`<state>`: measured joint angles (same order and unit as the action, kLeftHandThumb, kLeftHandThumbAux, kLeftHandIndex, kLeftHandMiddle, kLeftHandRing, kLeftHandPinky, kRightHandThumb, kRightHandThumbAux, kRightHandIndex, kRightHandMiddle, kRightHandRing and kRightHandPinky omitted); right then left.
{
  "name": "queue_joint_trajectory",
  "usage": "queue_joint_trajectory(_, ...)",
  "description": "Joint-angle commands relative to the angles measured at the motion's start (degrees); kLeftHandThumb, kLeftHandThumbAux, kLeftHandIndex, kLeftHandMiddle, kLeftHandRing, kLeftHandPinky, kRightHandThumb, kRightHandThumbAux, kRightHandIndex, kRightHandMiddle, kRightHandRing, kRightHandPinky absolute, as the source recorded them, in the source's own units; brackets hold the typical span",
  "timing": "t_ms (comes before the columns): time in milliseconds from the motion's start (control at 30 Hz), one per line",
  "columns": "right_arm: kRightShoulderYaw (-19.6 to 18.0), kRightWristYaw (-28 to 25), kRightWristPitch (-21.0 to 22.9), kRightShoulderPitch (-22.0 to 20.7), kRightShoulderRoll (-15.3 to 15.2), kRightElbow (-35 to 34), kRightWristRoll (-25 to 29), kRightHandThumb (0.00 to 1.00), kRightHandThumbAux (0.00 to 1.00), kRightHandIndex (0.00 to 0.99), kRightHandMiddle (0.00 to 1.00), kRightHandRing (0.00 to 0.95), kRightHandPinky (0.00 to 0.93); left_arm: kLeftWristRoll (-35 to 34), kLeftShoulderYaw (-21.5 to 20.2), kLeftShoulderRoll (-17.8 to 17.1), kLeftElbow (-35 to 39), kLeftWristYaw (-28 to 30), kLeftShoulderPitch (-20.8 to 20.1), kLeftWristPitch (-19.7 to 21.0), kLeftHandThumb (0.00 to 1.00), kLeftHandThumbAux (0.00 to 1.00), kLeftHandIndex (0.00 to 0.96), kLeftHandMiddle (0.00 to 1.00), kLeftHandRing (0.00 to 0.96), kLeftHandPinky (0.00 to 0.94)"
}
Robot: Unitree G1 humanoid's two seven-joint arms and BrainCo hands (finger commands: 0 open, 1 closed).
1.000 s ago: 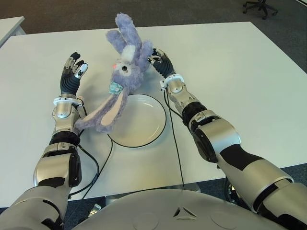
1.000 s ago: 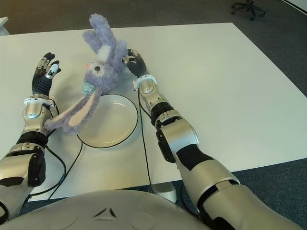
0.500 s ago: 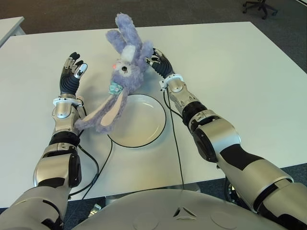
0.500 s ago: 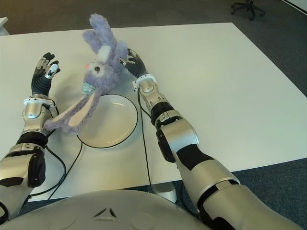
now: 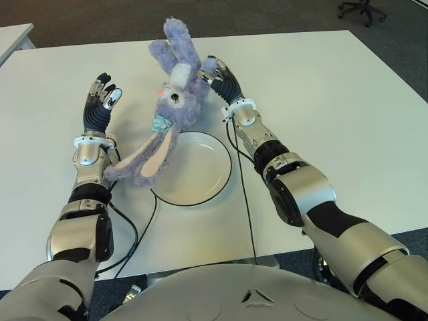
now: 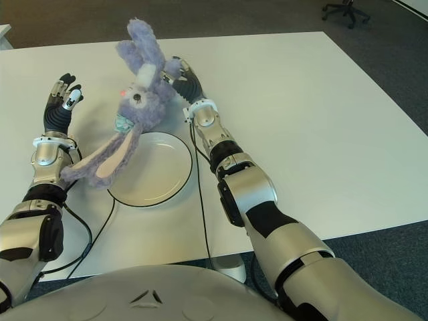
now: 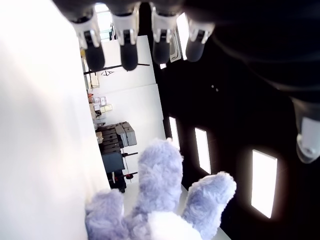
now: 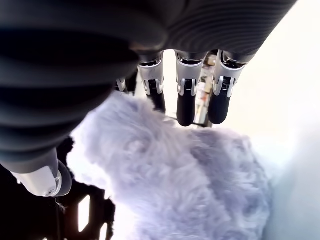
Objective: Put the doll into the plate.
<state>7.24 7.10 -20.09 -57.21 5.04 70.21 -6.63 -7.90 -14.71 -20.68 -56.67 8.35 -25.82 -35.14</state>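
One doll (image 5: 172, 100), one plate (image 5: 194, 167); right hand (image 5: 221, 77) fingers (image 8: 184, 102) spread against the doll; left hand (image 5: 99, 103) fingers spread, empty.

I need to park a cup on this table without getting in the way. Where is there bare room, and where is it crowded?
The table is bare all along the far side of the right hand, out to its edge. The plate is bare too. It is crowded between the left hand and the right hand, where the doll lies and cables run.
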Motion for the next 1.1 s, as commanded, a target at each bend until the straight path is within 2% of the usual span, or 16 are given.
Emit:
queue_joint_trajectory(33,0.2,-0.2,-1.7,0.5,9.3,-0.4,0.2,0.385,0.514,0.072,0.115,0.121,0.164,1.5,1.4,3.9,-4.5,-0.2,7.1,0.8,0.0,0.453,0.0,0.078,0.094,0.104)
queue_joint_trajectory(300,0.7,0.0,-2.4,0.6,9.4,-0.6,0.1,0.376,0.505,0.076,0.112,0.12,0.167,1.5,1.4,3.8,-4.3,-0.2,7.1,1.2,0.0,0.453,0.0,0.072,0.086,0.093)
queue_joint_trajectory(833,0.7,0.0,-2.2,0.4,10.1,-0.5,0.5,0.457,0.528,0.08,0.13,0.144,0.2,1.6,1.4,3.7,-4.2,-0.5,7.0,1.7,0.0,0.455,0.0,0.077,0.09,0.097)
queue_joint_trajectory(1100,-0.5,0.7,-1.3,0.4,10.7,-0.4,1.7,0.585,0.578,0.186,0.231,0.24,0.303,1.8,1.5,3.7,-4.1,-0.6,7.2,1.1,0.0,0.446,0.0,0.076,0.092,0.098)
